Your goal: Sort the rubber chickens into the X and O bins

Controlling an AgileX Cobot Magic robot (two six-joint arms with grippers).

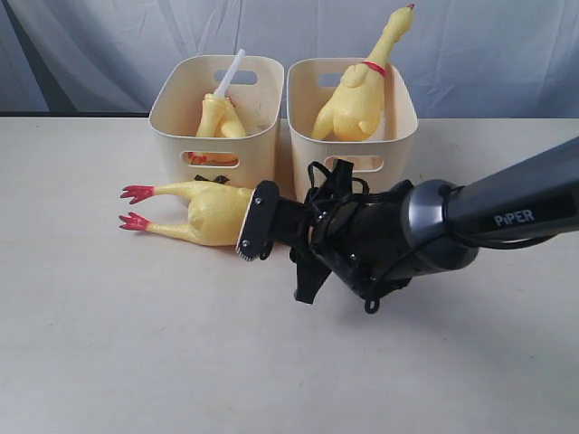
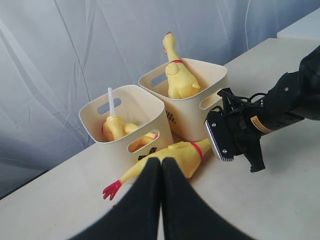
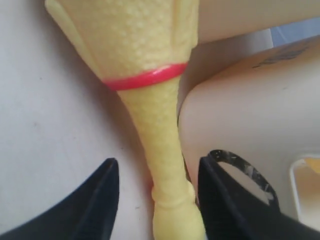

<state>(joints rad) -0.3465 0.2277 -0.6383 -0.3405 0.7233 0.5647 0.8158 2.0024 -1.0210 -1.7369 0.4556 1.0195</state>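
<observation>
- Chicken, large and yellow, flat on the counter just in front of the two bins, red feet pointing away from the right gripper.
- Right gripper part open, straddling the chicken's thin neck past the red neck band: one black finger on each side, neither visibly pressing on it.
- Cream bin wall close against one side of that neck, with a black ring mark on it; cannot tell which bin.
- Left gripper closed on nothing, out of the exterior view and away from the chicken.
- Left bin: holds a small chicken with white tube.
- Right bin: holds a large chicken, neck rising above the rim.
</observation>
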